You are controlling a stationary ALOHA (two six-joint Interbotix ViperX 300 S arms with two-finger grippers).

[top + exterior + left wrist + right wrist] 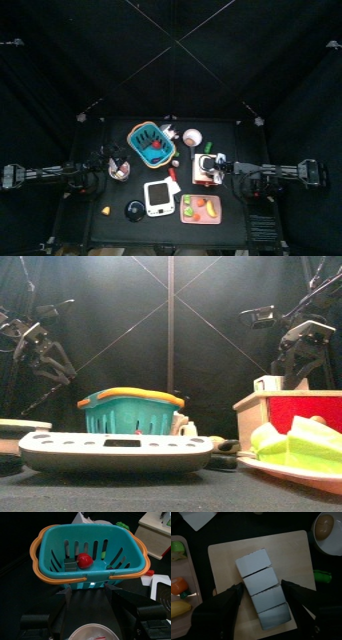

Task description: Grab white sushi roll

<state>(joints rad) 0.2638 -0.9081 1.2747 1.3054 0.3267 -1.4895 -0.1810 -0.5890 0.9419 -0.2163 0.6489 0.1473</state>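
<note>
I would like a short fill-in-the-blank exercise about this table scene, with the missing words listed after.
1. The teal plastic basket with the orange rim holds a small ____ ball.
2. The row of white rectangular blocks lies on a ____ wooden board.
3. The right tool has one jaw on each ____ of that row.

Missing words: red; pale; side
</note>
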